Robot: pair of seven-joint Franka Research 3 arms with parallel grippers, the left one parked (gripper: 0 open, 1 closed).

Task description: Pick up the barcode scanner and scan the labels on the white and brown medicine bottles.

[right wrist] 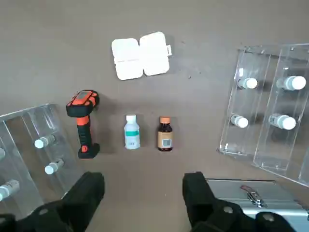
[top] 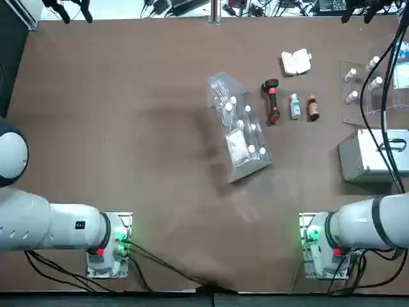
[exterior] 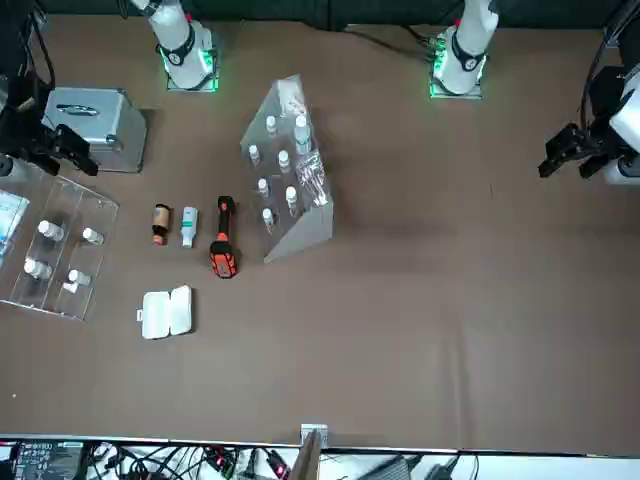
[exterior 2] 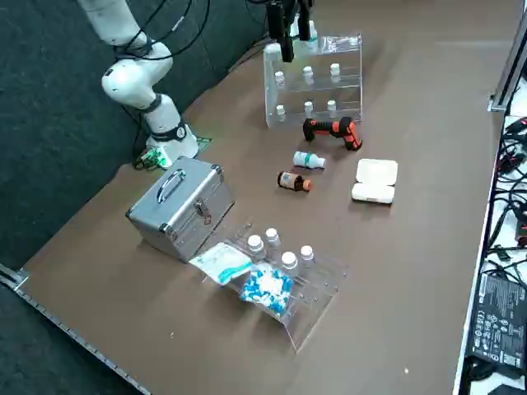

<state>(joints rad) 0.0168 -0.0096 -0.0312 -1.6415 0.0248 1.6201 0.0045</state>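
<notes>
The orange-and-black barcode scanner [top: 272, 100] [right wrist: 83, 121] lies flat on the brown table. Beside it lie the white medicine bottle [top: 294, 106] [right wrist: 131, 131], with a bluish label, and the brown medicine bottle [top: 312, 108] [right wrist: 164, 134], side by side. My right gripper [right wrist: 145, 193] hangs high above the table, open and empty, looking down on all three from the silver case's side. In the right side view the gripper [exterior 2: 295, 41] shows near the top, well above the scanner [exterior 2: 332, 129] and both bottles [exterior 2: 310, 160] [exterior 2: 293, 181].
A tilted clear rack [top: 239, 128] of small vials stands left of the scanner. A white pill box [top: 296, 62] lies beyond the bottles. A silver metal case [top: 370, 153] and a clear tray [top: 358, 112] with vials sit at the right.
</notes>
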